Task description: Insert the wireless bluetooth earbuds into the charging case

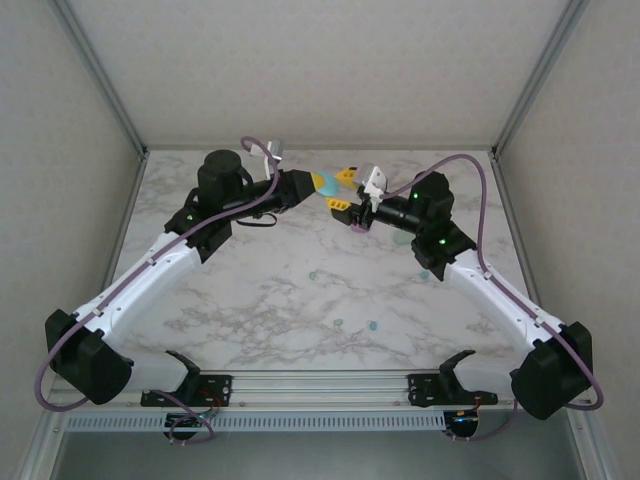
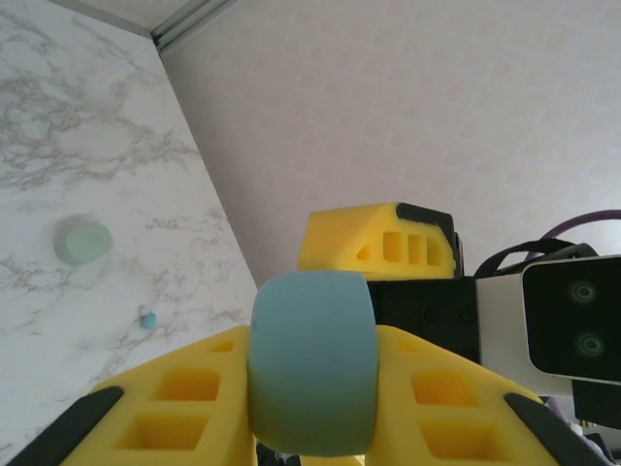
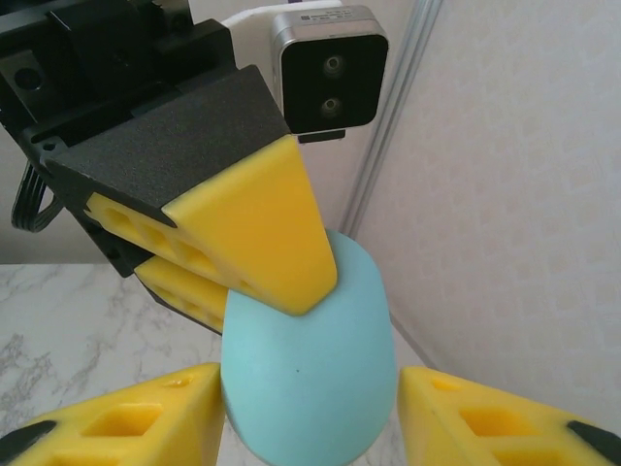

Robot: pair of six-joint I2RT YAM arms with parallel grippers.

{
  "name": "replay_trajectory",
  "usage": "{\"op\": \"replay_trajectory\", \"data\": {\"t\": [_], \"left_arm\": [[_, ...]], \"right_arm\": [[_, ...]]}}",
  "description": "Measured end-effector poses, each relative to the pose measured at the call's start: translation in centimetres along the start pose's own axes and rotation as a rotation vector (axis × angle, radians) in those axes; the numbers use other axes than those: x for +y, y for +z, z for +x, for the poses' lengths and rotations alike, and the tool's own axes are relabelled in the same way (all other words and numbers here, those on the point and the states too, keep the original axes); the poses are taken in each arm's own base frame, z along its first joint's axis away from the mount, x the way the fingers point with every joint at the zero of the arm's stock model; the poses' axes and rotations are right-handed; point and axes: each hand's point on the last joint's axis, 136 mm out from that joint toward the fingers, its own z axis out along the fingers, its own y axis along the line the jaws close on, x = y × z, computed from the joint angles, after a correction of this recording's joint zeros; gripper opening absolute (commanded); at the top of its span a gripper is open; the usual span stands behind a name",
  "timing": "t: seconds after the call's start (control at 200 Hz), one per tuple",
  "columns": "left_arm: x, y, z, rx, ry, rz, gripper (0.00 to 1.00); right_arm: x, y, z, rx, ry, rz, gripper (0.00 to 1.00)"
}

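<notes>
**Teal case held between both arms over the far middle of the tabletop**

The left end effector is clenched on a pale teal oval plastic charging case and holds it in the air above the far centre of the white marble-patterned tabletop. In the left wrist view the case sits squeezed between the two yellow fingers, with its closed, rounded face towards the camera.

The right end effector meets it from the right. In the right wrist view its yellow fingers stand on either side of the case, right at its edges. I cannot tell whether they press on it or merely flank it. One of the left arm's fingers lies flat across the upper part of the case there.

The tiny teal rounded plastic earbuds lie loose on the tabletop, well apart from the case. Two are near the middle front, one is further left and one is by the right arm. The left wrist view shows this last earbud near a mint-green rounded case resting on the marble.
</notes>
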Motion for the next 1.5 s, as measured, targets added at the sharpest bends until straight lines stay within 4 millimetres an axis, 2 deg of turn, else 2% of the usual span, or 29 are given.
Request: {"op": "replay_trajectory", "data": {"t": [0.295, 0.36, 0.445, 0.516, 0.581, 0.686, 0.786, 0.881, 0.971, 1.096, 1.301, 1.502], "left_arm": [[-0.1, 0.0, 0.1, 0.007, 0.000, 0.005, 0.19], [-0.1, 0.0, 0.1, 0.005, 0.000, 0.004, 0.26], [-0.1, 0.0, 0.1, 0.005, 0.005, 0.005, 0.45], [-0.2, -0.1, 0.2, 0.009, 0.015, 0.003, 0.53], [-0.4, -0.4, 0.2, 0.005, 0.043, 0.001, 0.66], [-0.8, -1.5, 0.0, -0.021, 0.129, -0.020, 0.73], [-1.6, -3.1, -0.2, -0.058, 0.302, -0.046, 0.78], [-2.4, -4.8, 0.4, -0.086, 0.553, -0.044, 0.78], [-2.0, -6.1, 1.6, -0.093, 0.766, -0.048, 0.76], [-1.0, -5.5, 2.7, -0.038, 0.964, -0.041, 0.73], [1.2, -3.5, 4.7, 0.094, 1.035, 0.019, 0.69], [0.7, -3.1, 5.3, 0.115, 1.043, 0.084, 0.62]], "right_arm": [[0.1, 0.3, 0.0, 0.007, 0.000, -0.020, 0.42], [0.1, 0.3, 0.0, 0.010, -0.002, -0.021, 0.39], [0.1, 0.3, 0.0, 0.016, 0.000, -0.025, 0.35], [0.1, 0.3, -0.1, 0.024, 0.008, -0.029, 0.32], [0.1, 0.3, -0.1, 0.033, 0.026, -0.045, 0.31], [0.2, 0.3, -0.5, 0.046, 0.069, -0.091, 0.31], [0.5, 0.1, -0.9, 0.054, 0.113, -0.144, 0.31], [1.2, -0.2, -1.2, 0.059, 0.151, -0.212, 0.31], [2.1, -0.4, -1.4, 0.065, 0.184, -0.280, 0.31], [3.1, -0.5, -1.7, 0.073, 0.222, -0.360, 0.31], [4.3, -0.9, -1.5, 0.082, 0.251, -0.432, 0.32], [4.8, -1.2, -1.4, 0.083, 0.248, -0.458, 0.33]]}}
